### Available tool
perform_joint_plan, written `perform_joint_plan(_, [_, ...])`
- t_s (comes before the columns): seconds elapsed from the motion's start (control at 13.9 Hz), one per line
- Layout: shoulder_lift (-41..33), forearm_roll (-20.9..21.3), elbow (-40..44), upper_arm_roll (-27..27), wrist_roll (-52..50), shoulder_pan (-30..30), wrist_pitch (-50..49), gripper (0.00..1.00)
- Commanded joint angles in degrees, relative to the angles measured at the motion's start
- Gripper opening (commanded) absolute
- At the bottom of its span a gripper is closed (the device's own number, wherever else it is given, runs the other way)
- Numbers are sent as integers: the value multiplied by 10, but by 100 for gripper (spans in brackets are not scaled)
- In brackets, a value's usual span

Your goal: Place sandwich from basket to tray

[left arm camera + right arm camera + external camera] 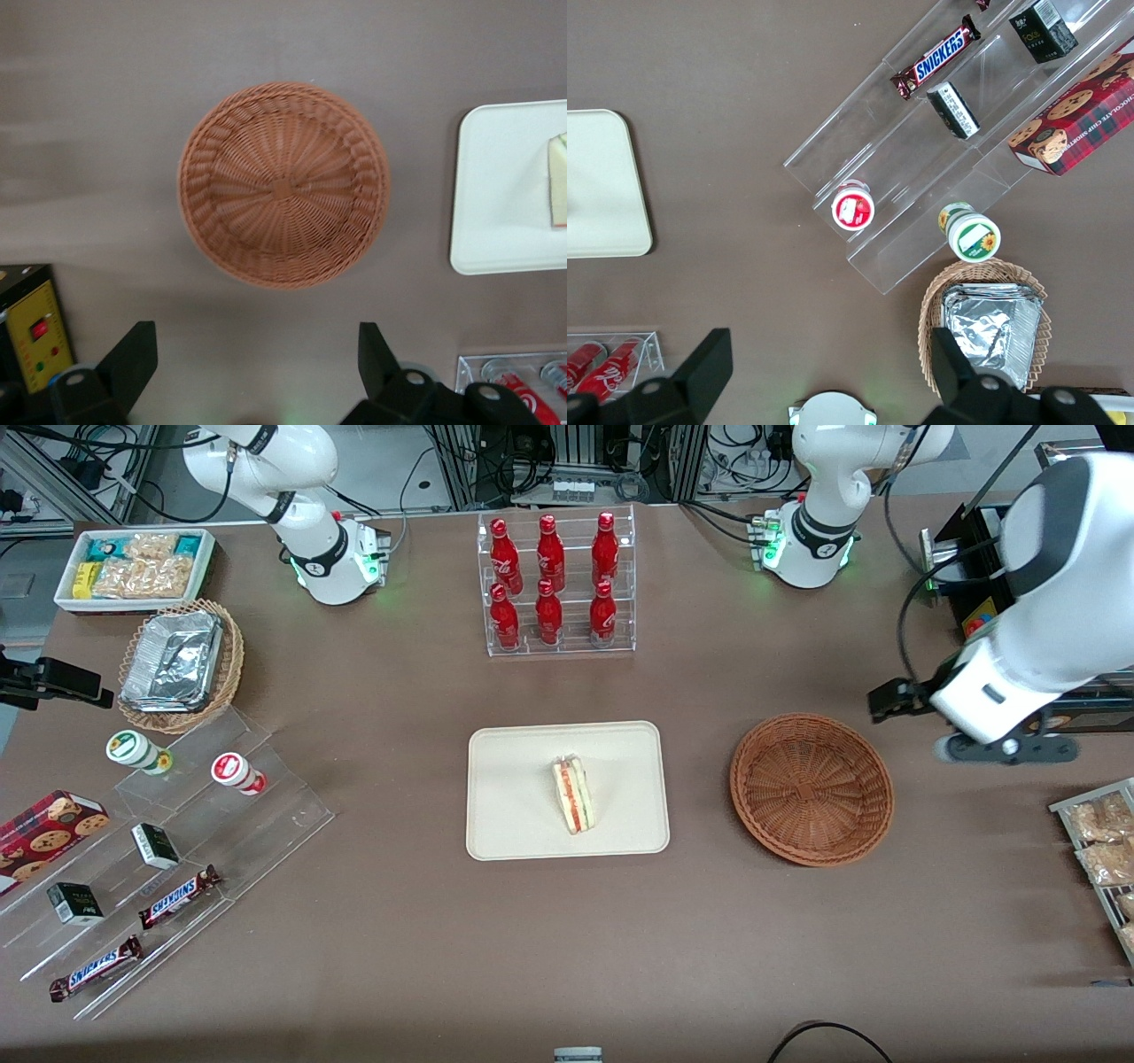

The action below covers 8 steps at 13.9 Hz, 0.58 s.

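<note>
**Q:** Front cam, item 1?
**A:** Item 1: sandwich. It lies on the tray, approx. mid-tray, filling edge up. The tray sits mid-table, nearer the cam than the bottle rack. Judgement: placing looks done.

**Q:** Item 2?
**A:** Item 2: basket. It's empty, beside the tray toward my working end of the table, and well apart from it.

**Q:** Item 3, your gripper?
**A:** My gripper is up off the table, near the basket's rim, a bit farther from the cam and toward my end. Nothing is in it. Judgement: it's held up and off to the side so the arm is clear of tray and sandwich.

**Q:** Own wrist cam, what's extra?
**A:** My fingers are spread wide w/ nothing between them. The front cam doesn't show that gap, but this one does. The basket's weave is bare right to the centre, which confirms it's empty. Only part of the tray and a sliver of sandwich make it in. There's also a yellow box w/ a red switch, mostly covered by my arm in the front cam.

**Q:** Other wrist cam?
**A:** It gets one end of the tray, bare, plus a snack shelf and a foil basket. No sandwich, round basket or gripper of mine shows there. Only the front cam has sandwich, tray and basket whole in one shot.
</note>
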Motion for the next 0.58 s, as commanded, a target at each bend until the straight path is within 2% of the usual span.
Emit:
perform_joint_plan(0.0, [-36, -6, -19, -11, 18, 25, -19, 100])
perform_joint_plan(0.5, [-66, 4, -15, -8, 18, 37, -49, 100])
